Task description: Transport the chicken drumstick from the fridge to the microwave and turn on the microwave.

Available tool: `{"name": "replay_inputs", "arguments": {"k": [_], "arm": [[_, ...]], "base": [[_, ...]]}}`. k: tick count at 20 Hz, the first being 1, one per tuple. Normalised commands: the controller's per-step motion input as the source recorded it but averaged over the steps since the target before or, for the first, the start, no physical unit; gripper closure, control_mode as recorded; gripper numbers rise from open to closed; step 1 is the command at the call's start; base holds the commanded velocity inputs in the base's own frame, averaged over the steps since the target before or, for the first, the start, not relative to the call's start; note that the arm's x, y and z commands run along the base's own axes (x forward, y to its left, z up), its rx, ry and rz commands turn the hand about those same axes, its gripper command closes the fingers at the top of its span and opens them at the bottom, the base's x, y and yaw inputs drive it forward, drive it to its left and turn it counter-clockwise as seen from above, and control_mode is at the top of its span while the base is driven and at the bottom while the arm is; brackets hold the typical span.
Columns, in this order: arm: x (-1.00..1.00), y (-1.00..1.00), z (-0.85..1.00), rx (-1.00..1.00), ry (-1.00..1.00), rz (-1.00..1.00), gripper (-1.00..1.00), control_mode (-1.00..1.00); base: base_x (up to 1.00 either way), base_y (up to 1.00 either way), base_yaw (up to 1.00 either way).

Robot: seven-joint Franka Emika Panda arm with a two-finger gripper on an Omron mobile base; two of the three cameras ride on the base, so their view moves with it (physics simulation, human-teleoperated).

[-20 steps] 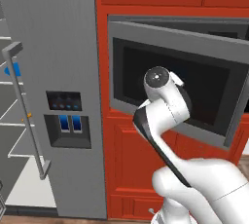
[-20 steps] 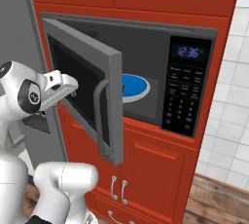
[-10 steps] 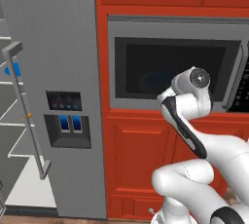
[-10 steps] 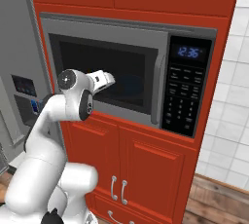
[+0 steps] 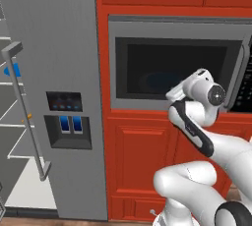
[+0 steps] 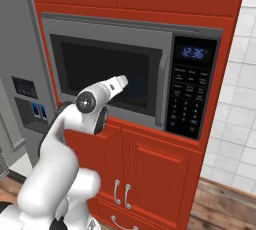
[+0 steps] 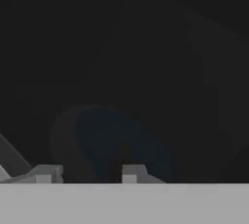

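Now the microwave [image 6: 130, 81] door is shut; the end effector [image 7: 87, 172], fingers slightly apart and empty, faces its dark glass; behind the glass a blue plate [image 7: 121, 147] carries a dim lump, possibly the chicken drumstick [image 7: 125, 151]; the fridge [image 5: 49, 102] stands left of the microwave.

There was one microwave [image 6: 110, 69] with one keypad [image 6: 189, 106], one fridge [image 5: 54, 92] with one bar handle [image 5: 27, 112] and two blue dispenser lights [image 5: 71, 124], one dim plate [image 7: 121, 145], and five cabinet handles [image 6: 120, 194].
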Motion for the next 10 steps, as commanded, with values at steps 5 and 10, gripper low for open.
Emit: {"name": "replay_inputs", "arguments": {"k": [5,10], "arm": [[0.11,0.08,-0.37,-0.10,-0.51,0.02,-1.00,-1.00],[-0.70,-0.01,0.13,-0.01,-0.36,0.03,-1.00,-1.00]], "base": [[0.00,0.00,0.00],[0.00,0.00,0.00]]}}
